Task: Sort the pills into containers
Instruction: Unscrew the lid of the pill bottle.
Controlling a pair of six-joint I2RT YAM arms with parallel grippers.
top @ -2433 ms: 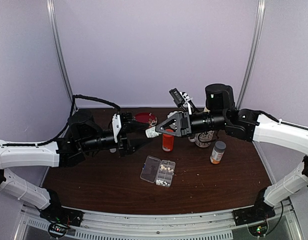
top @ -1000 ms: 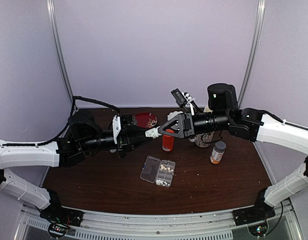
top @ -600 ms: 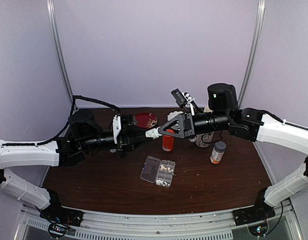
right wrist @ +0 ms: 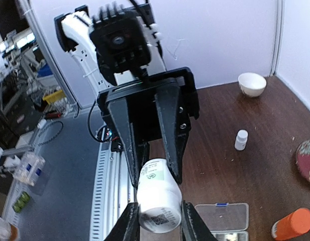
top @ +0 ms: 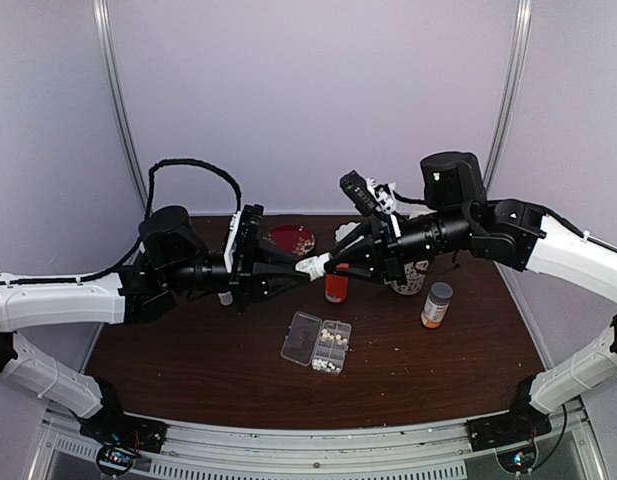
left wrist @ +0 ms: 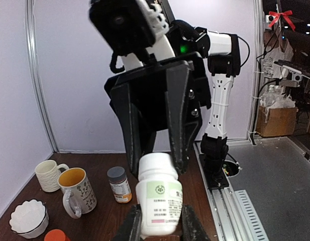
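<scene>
A white bottle (top: 312, 266) with a green-marked label hangs in the air between both arms, above the table's middle. My left gripper (top: 299, 269) is shut on its labelled body (left wrist: 159, 201). My right gripper (top: 329, 264) is shut on its other end (right wrist: 157, 193). Below them the clear pill organizer (top: 316, 343) lies flat with its lid (top: 301, 335) open to the left. Several white pills (top: 334, 344) fill its right-hand cells, the containers. In the right wrist view the organizer (right wrist: 230, 221) shows at the bottom edge.
An orange bottle (top: 335, 285) stands just behind the organizer, an amber bottle with a grey cap (top: 436, 304) to its right. A red dish (top: 291, 238) and a mug (top: 408, 278) sit at the back. A small white bottle (right wrist: 240, 139) and white bowl (right wrist: 251, 84) stand left.
Both wrists have rolled around the bottle held between them, and the left arm's cable loop has risen. The left jaws have narrowed on the bottle.
</scene>
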